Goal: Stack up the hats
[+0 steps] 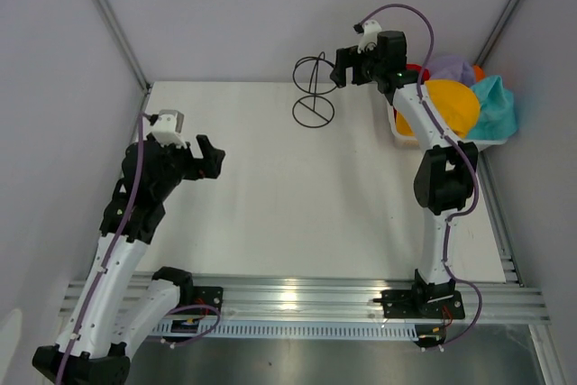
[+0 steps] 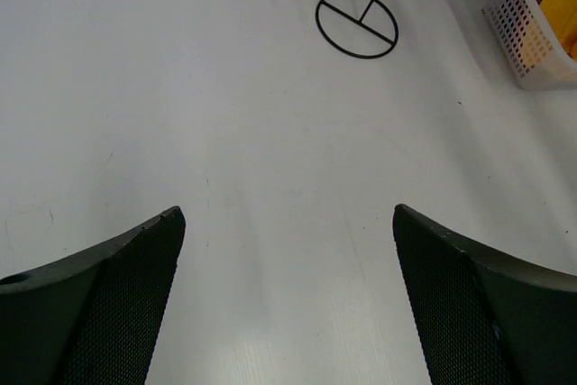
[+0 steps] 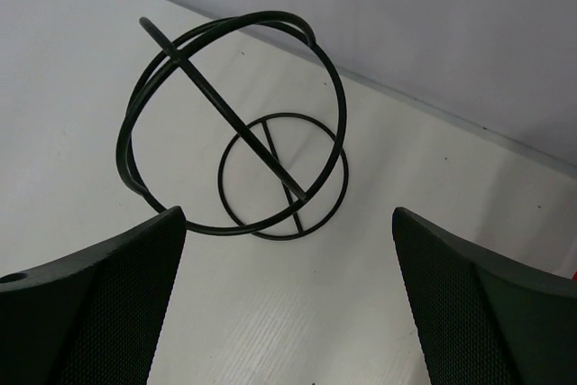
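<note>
1. Five hats show, heaped in the white mesh basket at about 2 o'clock on the table, top view. None is stacked on the table.
2. The heap's long axis runs roughly from 10 to 4 o'clock.
3. The yellow hat lies on top at the near side, its crown domed up toward the camera. The teal hat is touching it at 3 o'clock, crumpled and spilling over the basket rim.
4. The lavender hat sits at 12 o'clock of the yellow one. The red hat is at 10 o'clock and an orange hat peeks out at 1 o'clock. Which way these three face cannot be told.
5. The black wire stand is upright at 12 o'clock on the table, well apart from the basket, its ring base flat.
6. The left gripper hangs at 9 o'clock, jaws spread wide, grasping nothing; bare table shows between its fingers.
7. The right gripper hovers just beside the stand's top hoops, between the stand and the basket. Its jaws are released wide and it is touching neither.
</note>
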